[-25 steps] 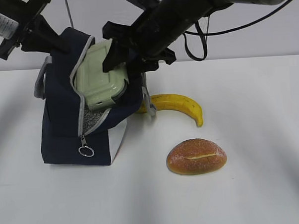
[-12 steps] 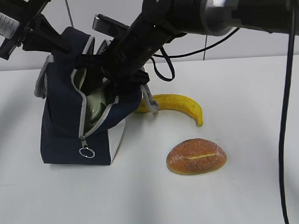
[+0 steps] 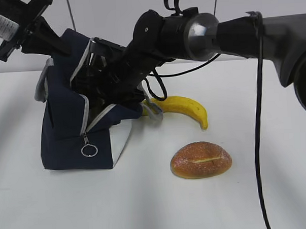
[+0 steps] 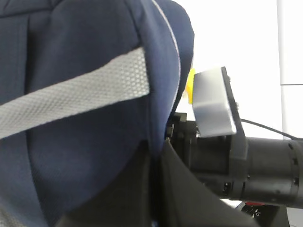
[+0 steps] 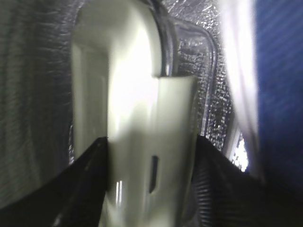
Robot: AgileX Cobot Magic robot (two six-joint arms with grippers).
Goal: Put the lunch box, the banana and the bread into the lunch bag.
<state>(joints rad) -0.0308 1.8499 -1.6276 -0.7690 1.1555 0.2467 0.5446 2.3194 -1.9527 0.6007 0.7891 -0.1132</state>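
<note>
The navy lunch bag (image 3: pixel 62 133) stands at the left, its zipper open and its mouth facing right. My left gripper (image 3: pixel 58 45) is shut on the bag's upper back edge and holds it up; in the left wrist view (image 4: pixel 158 147) its jaws pinch the navy fabric (image 4: pixel 85 151). My right gripper (image 3: pixel 98 84) reaches deep into the bag's mouth. In the right wrist view its open jaws straddle the sage-green lunch box (image 5: pixel 137 94), inside the silver lining (image 5: pixel 189 47). The banana (image 3: pixel 185 107) and the bread (image 3: pixel 200 159) lie on the table to the right.
The bag's zipper ring pull (image 3: pixel 89 150) hangs at its front corner and a grey strap (image 3: pixel 151 108) lies against the banana's left end. The right arm (image 3: pixel 200 34) spans from the upper right, with a black cable (image 3: pixel 258 140) hanging down.
My right gripper has pushed the lunch box from the bag's mouth down inside, out of the exterior view. The bag has sagged a little. Left gripper, banana and bread have stayed put.
</note>
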